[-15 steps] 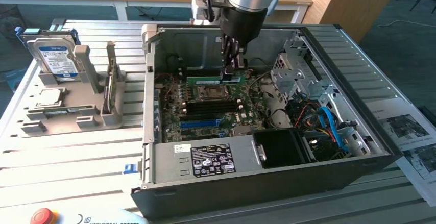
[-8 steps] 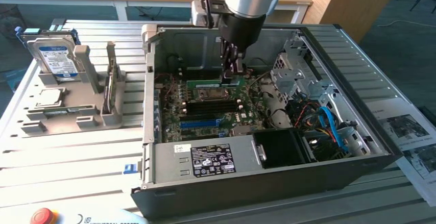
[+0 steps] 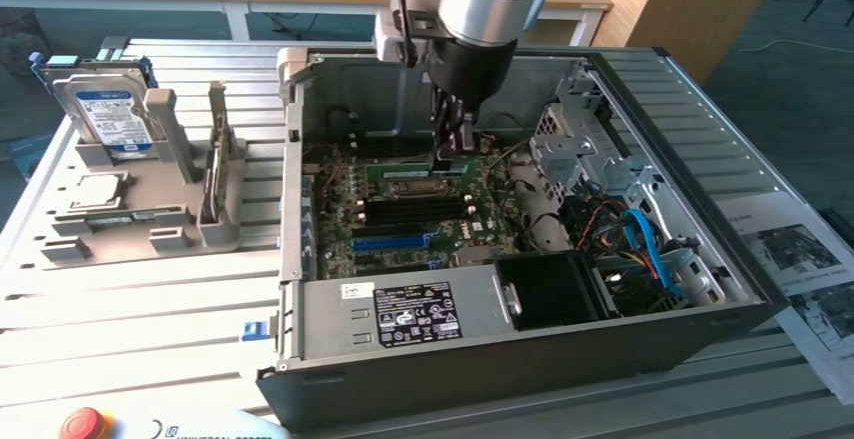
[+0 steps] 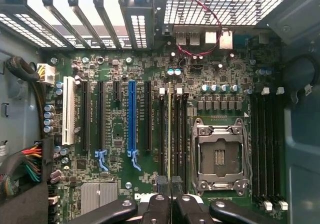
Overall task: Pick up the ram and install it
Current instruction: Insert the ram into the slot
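- Green and thin, the ram point(image 4: 169, 134) shows edge-on in the wrist view, standing upright along the row of dark memory slots, between the blue expansion slot point(image 4: 131, 116) and the empty processor socket point(image 4: 219, 156).
- Whether it is seated in a slot or just above it cannot be told.
- The gripper point(image 4: 170, 184) has its jaws pressed together on the ram's upper edge – one dark finger on each face.
- In the exterior view the gripper point(image 3: 451, 144) reaches down into the open computer case point(image 3: 534, 369), over the motherboard point(image 3: 400, 229).
- Beside the case, toward the exterior view's left, a grey holder point(image 3: 200, 219) on the slatted table point(image 3: 134, 309) carries the hard drive point(image 3: 114, 109) – upright – and the small silver processor chip point(image 3: 96, 191).
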`<action>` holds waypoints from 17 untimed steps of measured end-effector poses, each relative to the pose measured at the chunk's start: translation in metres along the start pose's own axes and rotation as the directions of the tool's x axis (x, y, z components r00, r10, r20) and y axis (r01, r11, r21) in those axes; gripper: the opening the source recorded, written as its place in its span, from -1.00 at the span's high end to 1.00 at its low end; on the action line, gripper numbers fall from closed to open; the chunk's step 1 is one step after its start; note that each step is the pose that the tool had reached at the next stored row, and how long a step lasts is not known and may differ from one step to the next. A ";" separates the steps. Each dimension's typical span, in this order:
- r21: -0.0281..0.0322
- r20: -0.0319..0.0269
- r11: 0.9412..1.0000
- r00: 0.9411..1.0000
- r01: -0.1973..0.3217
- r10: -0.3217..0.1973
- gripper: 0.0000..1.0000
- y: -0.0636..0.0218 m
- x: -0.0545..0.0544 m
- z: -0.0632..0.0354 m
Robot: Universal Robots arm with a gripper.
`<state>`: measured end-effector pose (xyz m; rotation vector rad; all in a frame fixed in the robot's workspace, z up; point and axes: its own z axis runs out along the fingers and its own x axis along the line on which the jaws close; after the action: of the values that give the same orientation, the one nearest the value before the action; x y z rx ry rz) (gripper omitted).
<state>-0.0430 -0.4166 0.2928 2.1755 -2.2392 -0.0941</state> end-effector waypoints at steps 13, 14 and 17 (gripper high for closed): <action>0.000 0.000 1.000 1.000 0.000 0.000 0.76 -0.0005 0.000 0.0091; 0.000 0.000 1.000 1.000 0.000 0.000 0.76 -0.0005 0.000 0.0091; 0.000 0.000 1.000 1.000 0.000 0.000 0.76 -0.0017 0.000 0.0092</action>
<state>-0.0418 -0.4166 0.2835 2.1751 -2.2395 -0.0941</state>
